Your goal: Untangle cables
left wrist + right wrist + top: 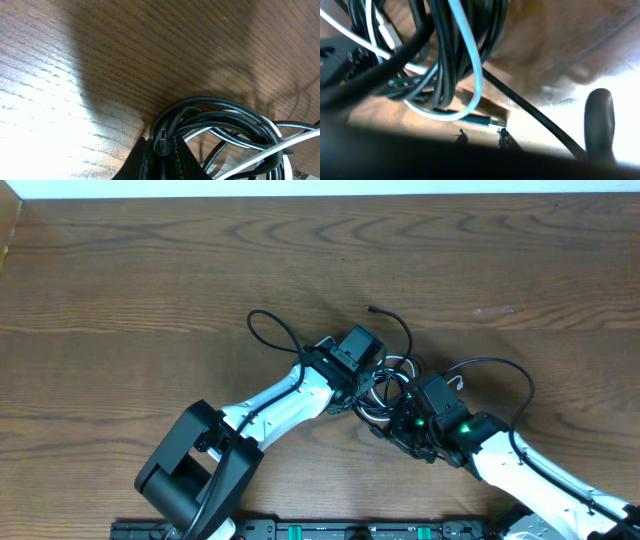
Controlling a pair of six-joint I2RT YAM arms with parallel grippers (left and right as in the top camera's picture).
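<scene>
Black cables (220, 107) and white cable (476, 65) sat bunched mid-bench (150, 280), between both arms. Left fingers (135, 165) were clenched on the black cables beside a plug (161, 141). Right fingers (395, 160): slightly open.

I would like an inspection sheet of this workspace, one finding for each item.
Surface: wooden table, visible grain.
Job's things: black cables and white cable tangled in one bundle at the middle.
Clutter: nothing seen.
Grippers: left claw and right claw both at the bundle; left shut on cables, right slightly open.
Cables: arm wires loop beside each wrist.
Surroundings: white strip at far edge; black rail at near edge.
</scene>
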